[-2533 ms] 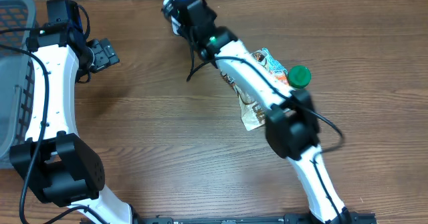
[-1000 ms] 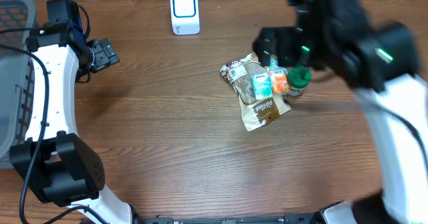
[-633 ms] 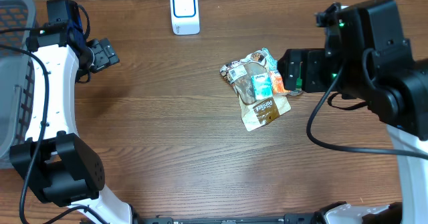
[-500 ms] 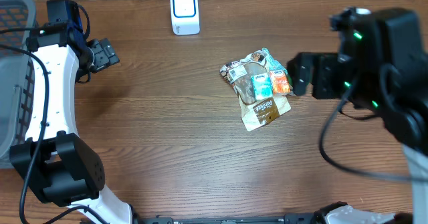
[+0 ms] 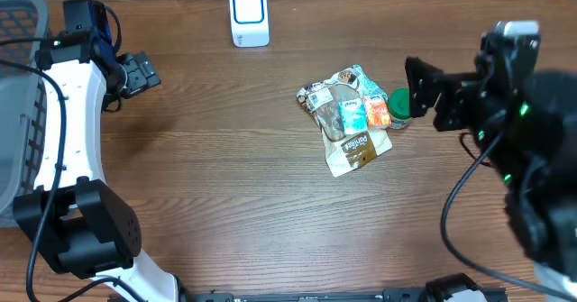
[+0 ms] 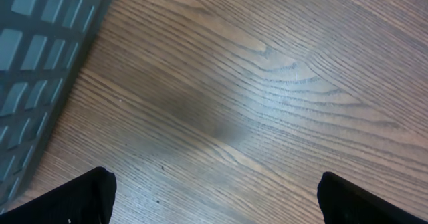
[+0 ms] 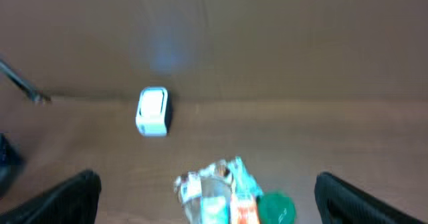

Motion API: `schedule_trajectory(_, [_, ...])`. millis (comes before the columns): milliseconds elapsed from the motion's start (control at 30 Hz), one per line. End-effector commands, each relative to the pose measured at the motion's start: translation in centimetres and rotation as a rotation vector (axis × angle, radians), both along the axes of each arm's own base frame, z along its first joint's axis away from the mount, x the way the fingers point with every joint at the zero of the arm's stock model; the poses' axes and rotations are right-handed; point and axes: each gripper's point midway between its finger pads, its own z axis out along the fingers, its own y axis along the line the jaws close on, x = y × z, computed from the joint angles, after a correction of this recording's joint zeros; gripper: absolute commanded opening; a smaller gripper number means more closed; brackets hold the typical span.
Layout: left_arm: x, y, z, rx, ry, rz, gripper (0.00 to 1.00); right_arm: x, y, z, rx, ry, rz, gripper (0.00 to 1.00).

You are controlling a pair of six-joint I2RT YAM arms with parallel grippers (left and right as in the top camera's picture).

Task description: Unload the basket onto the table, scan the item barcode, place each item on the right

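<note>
Gaping fully and holding nothing at both the right hand and the left hand, and staying clear of the green-capped container just beside the snack pouch lying mid-desk.

Brown wood grain all over the counter, streaked left to right. Carries a small white scanner near the far edge, upright, blue-rimmed face up, well apart from everything else. Holds a crumpled snack pouch right of the middle, lying flat, printed side up, brown toward the near end, teal and orange patches above. Bears a green-capped item just beside the pouch's right edge; cannot tell whether touching. Supports a grey mesh basket at the left edge, cut off by the frame. Blurred in the right wrist view, same arrangement of scanner, pouch and green cap.
</note>
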Motion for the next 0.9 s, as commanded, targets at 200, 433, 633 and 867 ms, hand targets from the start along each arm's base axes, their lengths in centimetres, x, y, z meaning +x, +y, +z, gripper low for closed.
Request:
schedule_trajectory(200, [-0.2,0.0,0.4,0.011,-0.006,-0.02,1.0,-3.6,0.0,-8.3,0.061,-0.28,0.06,1.0])
schedule_trajectory(433, [-0.2,0.0,0.4,0.011,-0.006,-0.02,1.0,-5.9,-0.3,-15.2,0.088,-0.391,0.067,1.0])
schedule_trajectory(633, [-0.2,0.0,0.4,0.011,-0.006,-0.02,0.99,-6.5,-0.5,-19.5,0.088,-0.388,0.067,1.0])
schedule_trajectory(867, [-0.2,0.0,0.4,0.011,-0.006,-0.02,1.0,-6.7,-0.5,-22.4,0.081,-0.338,0.065,1.0])
